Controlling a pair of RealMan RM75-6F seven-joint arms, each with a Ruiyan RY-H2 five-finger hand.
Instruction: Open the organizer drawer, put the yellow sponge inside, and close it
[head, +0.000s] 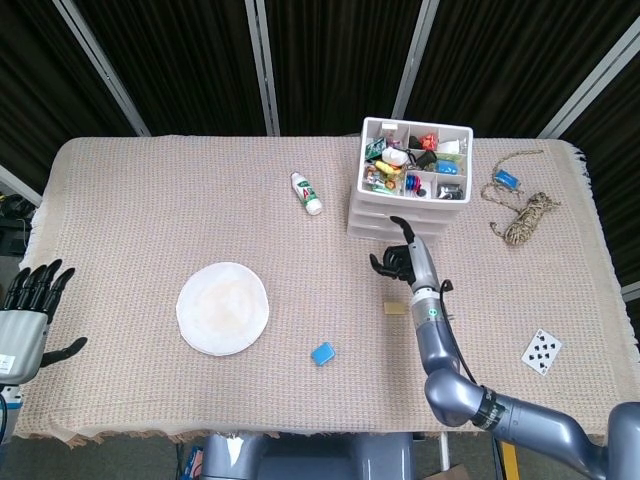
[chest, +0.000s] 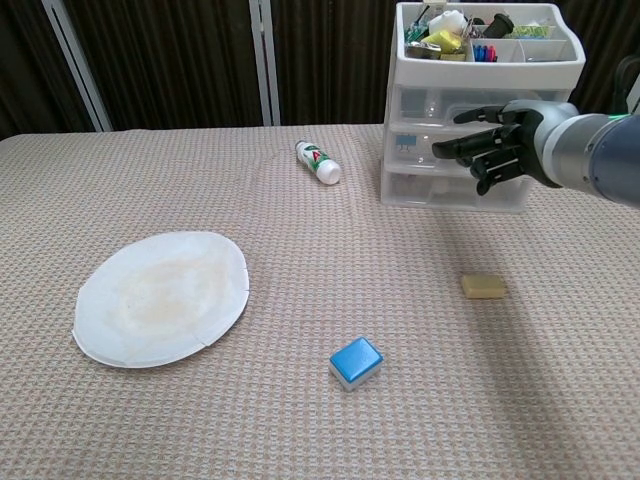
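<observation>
From the head view, the organizer (head: 414, 178) stands toward the far side of the desk (head: 130, 220), a white stack of drawers with a top tray full of small coloured items. All its drawers look pushed in. The right hand (head: 404, 259) hovers just in front of the organizer's lower drawers, fingers spread and empty, apart from the yellow sponge (head: 396, 307), which lies on the desk just nearer the robot than that hand. A blue block (head: 322, 353) lies further from the organizer, nearer the front edge and to the left of the sponge. A white paper plate (head: 222, 308) sits well to the left of the organizer, and a small white bottle (head: 306, 193) lies on its side just left of it. To the organizer's right lie a coil of rope (head: 522, 212) and, nearer the front, a playing card (head: 541, 350). The left hand (head: 25, 318) is at the desk's left edge, far from the organizer, fingers apart and holding nothing.

From the chest view, the right hand (chest: 497, 148) is level with the organizer's (chest: 420, 75) middle and lower drawers, its dark fingers (chest: 452, 149) extended toward the drawer fronts; whether they touch cannot be told. The sponge (chest: 483, 286) rests on the desk (chest: 300, 430) in front of the organizer, below the hand. The blue block (chest: 355, 362) lies nearer still, the plate (chest: 160, 297) far left, the bottle (chest: 318, 161) beside the organizer's left.
</observation>
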